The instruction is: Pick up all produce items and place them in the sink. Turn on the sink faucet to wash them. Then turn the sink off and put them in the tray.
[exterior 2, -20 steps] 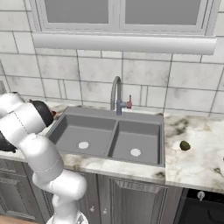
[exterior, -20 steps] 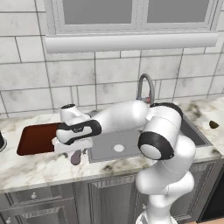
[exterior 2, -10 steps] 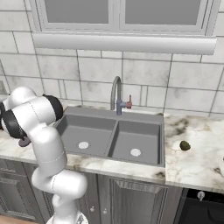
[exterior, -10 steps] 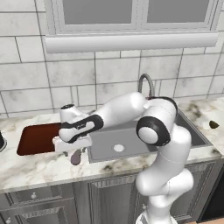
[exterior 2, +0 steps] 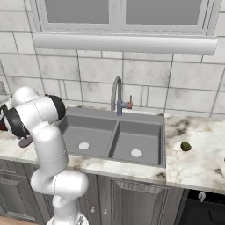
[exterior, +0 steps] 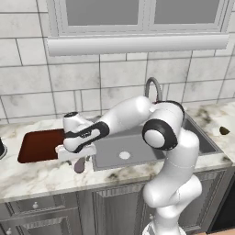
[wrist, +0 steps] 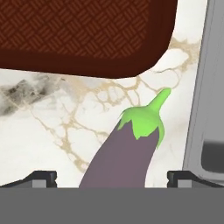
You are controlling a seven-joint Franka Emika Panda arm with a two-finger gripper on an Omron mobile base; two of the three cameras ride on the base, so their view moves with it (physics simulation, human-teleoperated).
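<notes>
The purple eggplant (wrist: 120, 159) with a green stem cap lies on the marble counter between the tray (wrist: 87, 35) and the sink (wrist: 205, 87). My gripper (wrist: 112, 177) hangs just above it, open, with one fingertip (wrist: 41, 177) on each side of the eggplant's body. In the left base view the gripper (exterior: 77, 157) stands over the eggplant (exterior: 79, 166), right of the tray (exterior: 36, 146) and left of the sink (exterior: 137, 149). The faucet (exterior 2: 117, 94) rises behind the sink (exterior 2: 114, 132). The olive-brown produce item (exterior 2: 186, 146) sits on the counter right of the sink.
The tiled wall and a window sill (exterior: 137, 45) run behind the counter. The counter's front edge (exterior: 46, 186) lies close to the eggplant. My own arm (exterior: 128, 114) spans across the left basin.
The elbow has swung up and to the right while the hand stayed over the eggplant and sank slightly. The fingers stayed open.
</notes>
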